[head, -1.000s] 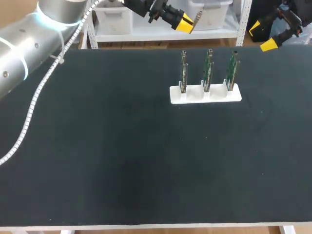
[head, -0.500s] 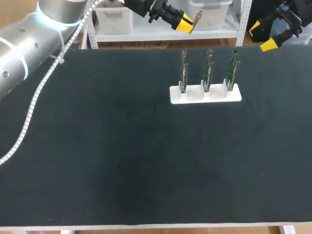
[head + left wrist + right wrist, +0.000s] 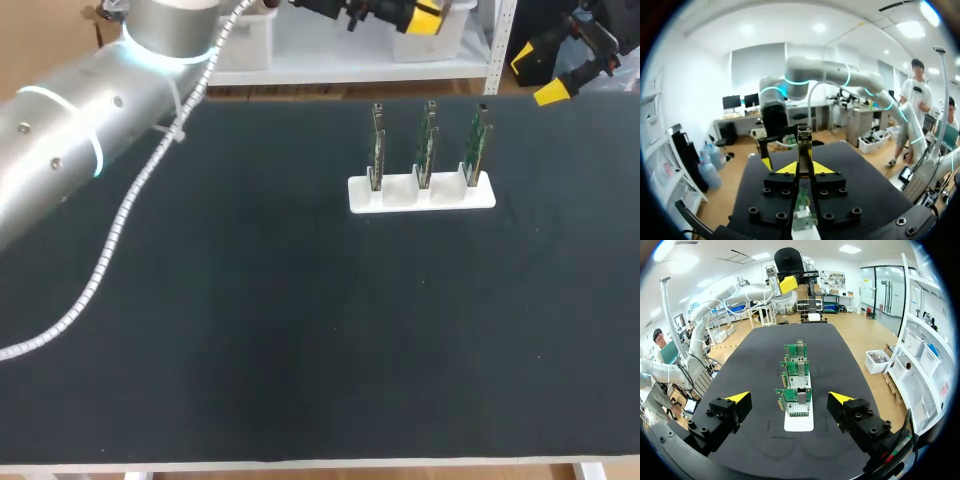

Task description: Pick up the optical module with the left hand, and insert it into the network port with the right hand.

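The optical module (image 3: 804, 142), a slim metal bar, stands upright between the yellow tips of my left gripper (image 3: 805, 168), which is shut on it. In the head view that gripper (image 3: 428, 17) hangs high beyond the table's far edge, behind the card row. Three green network cards (image 3: 424, 145) stand upright in a white holder (image 3: 421, 193) at the back right of the black table. My right gripper (image 3: 540, 77) hovers at the far right corner, open and holding nothing. From its wrist view the cards (image 3: 796, 369) line up ahead of the open right gripper (image 3: 790, 398), with the left gripper (image 3: 783, 283) far behind them.
The black table mat (image 3: 250, 300) stretches bare in front of and left of the holder. My left arm (image 3: 90, 150) with its white cable crosses the back left corner.
My left arm has swung to the right and farther back, carrying the module with it. The right gripper and the cards have stayed put.
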Robot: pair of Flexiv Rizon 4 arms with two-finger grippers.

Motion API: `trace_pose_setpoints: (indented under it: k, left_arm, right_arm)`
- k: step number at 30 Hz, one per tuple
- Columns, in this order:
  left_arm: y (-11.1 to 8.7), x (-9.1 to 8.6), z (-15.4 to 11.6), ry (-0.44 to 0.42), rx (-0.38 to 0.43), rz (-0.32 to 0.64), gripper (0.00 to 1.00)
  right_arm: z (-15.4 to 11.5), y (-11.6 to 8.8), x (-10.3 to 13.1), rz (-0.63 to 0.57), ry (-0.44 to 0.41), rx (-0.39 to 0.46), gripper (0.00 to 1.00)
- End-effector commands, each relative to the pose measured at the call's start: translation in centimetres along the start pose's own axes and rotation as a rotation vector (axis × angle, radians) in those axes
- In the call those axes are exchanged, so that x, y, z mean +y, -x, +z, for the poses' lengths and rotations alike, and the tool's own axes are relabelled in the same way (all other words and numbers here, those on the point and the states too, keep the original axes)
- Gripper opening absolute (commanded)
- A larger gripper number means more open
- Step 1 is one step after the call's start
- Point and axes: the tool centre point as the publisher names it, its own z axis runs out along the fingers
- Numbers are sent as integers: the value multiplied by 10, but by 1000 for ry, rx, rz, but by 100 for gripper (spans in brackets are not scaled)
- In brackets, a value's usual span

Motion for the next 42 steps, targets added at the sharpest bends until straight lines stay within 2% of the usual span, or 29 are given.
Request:
trace_pose_setpoints:
  k: [1,8,14,30,33,42]
  left_arm:
    - [-3,12,8,1,-50,-15,0]
    - [-10,10,20,74,-30,-50,0]
    - [-13,12,33,120,-5,-42,0]
    - [-27,21,55,196,-136,-60,0]
    - [-28,21,56,215,-119,-55,0]
    - [-30,23,62,227,-155,-60,0]
  right_arm:
    - [-2,0,-8,1,268,0,100]
    - [-2,0,-8,1,268,0,100]
    - [-2,0,-8,1,268,0,100]
    - [-2,0,-8,1,268,0,100]
    - [-2,0,-8,1,268,0,100]
    - [-2,0,-8,1,268,0,100]
